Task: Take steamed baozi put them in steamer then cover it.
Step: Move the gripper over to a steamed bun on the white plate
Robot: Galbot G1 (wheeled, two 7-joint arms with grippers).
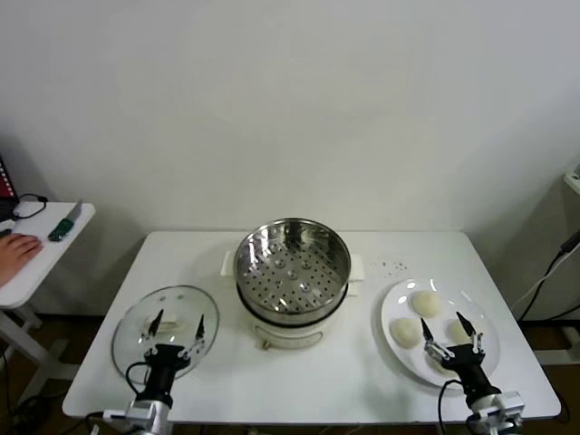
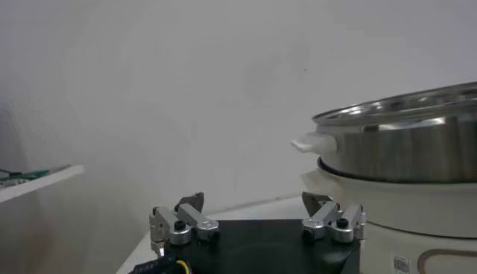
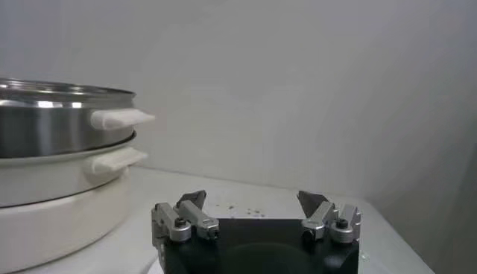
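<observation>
- Your steamer point(image 1: 293, 272) stands at the middle of the white tabletop point(image 1: 362, 362): a shiny steel pot, uncovered, its perforated tray showing inside, on a white base with cream side handles.
- Your cover point(image 1: 166, 331), clear glass with a metal rim and a pale bar handle, lies flat on the tabletop to the steamer's left, close to the front-left edge.
- The steamed baozi point(image 1: 426, 304) are smooth cream-white buns on a white plate point(image 1: 395, 313) to the steamer's right; you can see three plainly, and the right arm hides part of the plate.
- Your left gripper point(image 1: 177, 328) hangs over the cover, jaws spread wide and holding nothing.
- Your right gripper point(image 1: 446, 333) hangs over the plate's near side, jaws likewise wide apart and empty.
- You have bare tabletop between steamer and plate, and behind the steamer up to the wall.
</observation>
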